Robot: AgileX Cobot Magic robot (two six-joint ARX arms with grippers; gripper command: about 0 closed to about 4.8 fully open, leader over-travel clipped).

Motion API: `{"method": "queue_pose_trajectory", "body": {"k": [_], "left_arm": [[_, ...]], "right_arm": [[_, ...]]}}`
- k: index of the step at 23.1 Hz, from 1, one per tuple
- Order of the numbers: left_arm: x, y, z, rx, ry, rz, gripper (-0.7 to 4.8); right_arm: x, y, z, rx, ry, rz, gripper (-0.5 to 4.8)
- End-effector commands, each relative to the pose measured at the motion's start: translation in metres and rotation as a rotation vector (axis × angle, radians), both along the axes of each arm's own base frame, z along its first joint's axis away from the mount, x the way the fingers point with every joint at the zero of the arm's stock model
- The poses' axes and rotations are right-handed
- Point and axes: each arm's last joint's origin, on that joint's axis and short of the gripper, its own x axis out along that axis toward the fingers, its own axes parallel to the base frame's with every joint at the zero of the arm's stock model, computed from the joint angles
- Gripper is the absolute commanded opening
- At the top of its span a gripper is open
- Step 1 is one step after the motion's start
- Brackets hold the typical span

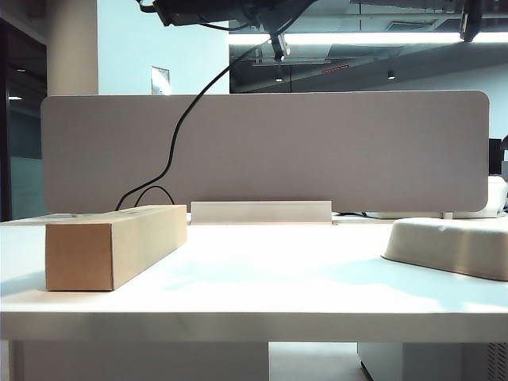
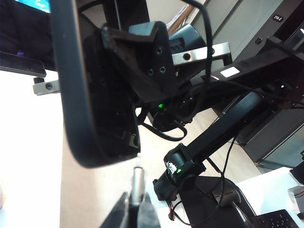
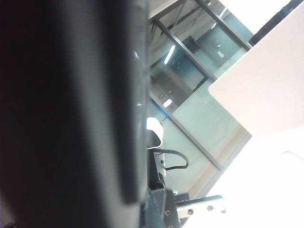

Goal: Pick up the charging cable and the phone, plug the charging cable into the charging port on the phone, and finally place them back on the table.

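In the left wrist view my left gripper (image 2: 136, 214) is shut on the silvery plug (image 2: 137, 183) of the charging cable. The plug's thin tip meets the short rounded edge of the black phone (image 2: 95, 99); the charging port is too small to make out. My right gripper (image 2: 151, 61), black with an aluminium rail, is shut on the phone from its far side. In the right wrist view the phone (image 3: 71, 114) fills most of the picture as a dark blur and hides the right jaws. In the exterior view the cable (image 1: 178, 127) hangs from the dark arms at the top edge down behind the box.
On the white table (image 1: 278, 278) a long brown cardboard box (image 1: 111, 246) lies at the left and a beige shallow tray (image 1: 452, 246) at the right. A grey partition (image 1: 317, 151) runs along the back. Both grippers are well above the tabletop.
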Motion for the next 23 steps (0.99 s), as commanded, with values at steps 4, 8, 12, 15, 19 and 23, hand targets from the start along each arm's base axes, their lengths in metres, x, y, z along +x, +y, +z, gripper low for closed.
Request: {"method": "queue_pose_trajectory", "body": {"k": [4,8,12,15,19,23], "left_arm": [[0.0003,0.0038,0.0012,0.006,0.018,0.005,-0.06],[0.0019,0.0056,0.0006,0.002,0.014,0.008,-0.06],[0.0030,0.0045,0.0027,-0.016,-0.016,0.008,-0.06],[0.0031,0.0042,0.0029,-0.016,-0.020,0.010,-0.06],[0.0032,0.0045,0.0025,-0.013,-0.014,0.011,-0.06],[0.0055,0.0032,-0.0028,-0.004,0.002,0.010,-0.06]], "right_arm": [[-0.0022,-0.0003,0.0061,0.003,-0.051,-0.008,-0.02],[-0.0022,-0.0003,0.0061,0.003,-0.051,-0.008,-0.02],[-0.0022,-0.0003,0.0061,0.003,-0.051,-0.007,-0.02],[-0.0022,-0.0003,0.0061,0.002,-0.051,-0.007,-0.02],[-0.0022,-0.0003,0.0061,0.002,-0.051,-0.007,-0.02],[-0.0022,-0.0003,0.0062,0.003,-0.051,-0.007,-0.02]]}}
